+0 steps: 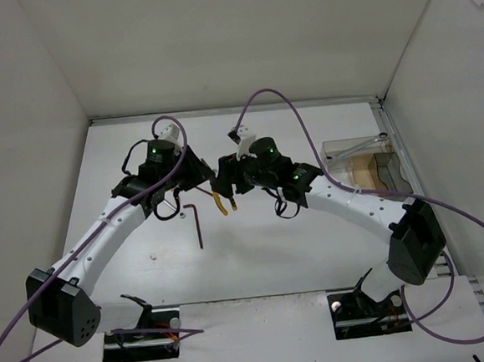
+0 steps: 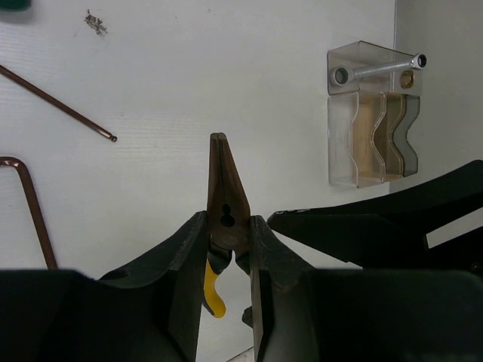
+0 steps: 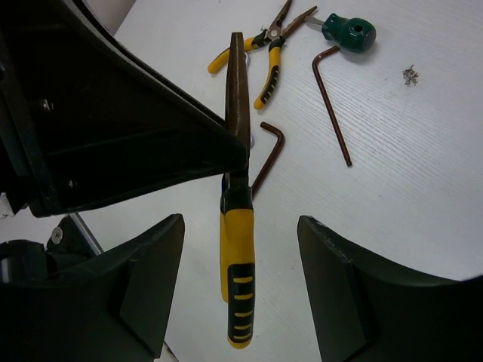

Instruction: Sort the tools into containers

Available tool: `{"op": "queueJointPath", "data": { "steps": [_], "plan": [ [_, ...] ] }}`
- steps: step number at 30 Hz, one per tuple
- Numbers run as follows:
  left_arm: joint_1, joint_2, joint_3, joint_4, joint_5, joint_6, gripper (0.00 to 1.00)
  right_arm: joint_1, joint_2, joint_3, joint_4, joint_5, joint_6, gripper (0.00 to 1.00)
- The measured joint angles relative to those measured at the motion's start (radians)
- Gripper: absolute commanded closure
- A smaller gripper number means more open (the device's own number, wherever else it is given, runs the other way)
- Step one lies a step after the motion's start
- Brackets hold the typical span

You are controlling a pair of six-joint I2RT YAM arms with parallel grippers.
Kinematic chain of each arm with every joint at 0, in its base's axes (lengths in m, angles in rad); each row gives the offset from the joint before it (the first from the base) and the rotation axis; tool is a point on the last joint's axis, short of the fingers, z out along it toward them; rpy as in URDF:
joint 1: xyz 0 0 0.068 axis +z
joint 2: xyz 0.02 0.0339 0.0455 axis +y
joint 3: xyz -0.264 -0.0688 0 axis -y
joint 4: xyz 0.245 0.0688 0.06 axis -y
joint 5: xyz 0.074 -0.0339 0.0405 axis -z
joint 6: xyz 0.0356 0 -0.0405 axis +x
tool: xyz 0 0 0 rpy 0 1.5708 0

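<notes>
Left gripper (image 2: 228,226) clamped on the yellow-handled pliers (image 3: 240,302); right gripper (image 3: 240,226) open around their handle.

The pliers are held mid-tabletop (image 1: 273,254) between the 2 arms, pinched at the pivot: a long tapered rust-brown nose and a yellow handle with black ribbed bars near its end. The right gripper's 2 fingers stand on either side of that handle, apart from it. Lying on the tabletop are the second pliers (image 3: 268,56), also yellow-handled with the nose parted, a stubby green-handled screwdriver (image 3: 351,32) just beside that nose, 2 thin brown L-shaped hex keys (image 3: 332,102) and a small heap of tiny screws (image 3: 410,73). The clear, tan-bottomed containers (image 2: 366,143) sit at the right edge by the wall, with the silver wrench (image 2: 377,69) resting across one end.
</notes>
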Motion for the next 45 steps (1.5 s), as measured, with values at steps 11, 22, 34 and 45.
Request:
{"op": "queueJointPath", "data": {
  "steps": [11, 22, 34, 45],
  "plan": [
    [-0.039, 0.000, 0.021, 0.014, 0.001, -0.006, 1.00, 0.012, 0.037, 0.016, 0.007, 0.006, -0.001, 0.52],
    [-0.060, 0.000, 0.028, 0.019, 0.003, -0.004, 1.00, 0.020, 0.035, 0.016, 0.006, 0.033, -0.024, 1.00],
    [-0.040, 0.000, 0.130, -0.031, -0.082, 0.081, 0.16, 0.003, -0.114, -0.111, -0.016, 0.137, -0.143, 1.00],
    [0.111, 0.008, 0.164, -0.149, -0.200, 0.234, 0.04, -0.269, -0.386, -0.217, -0.126, 0.313, -0.420, 1.00]
  ]
}}
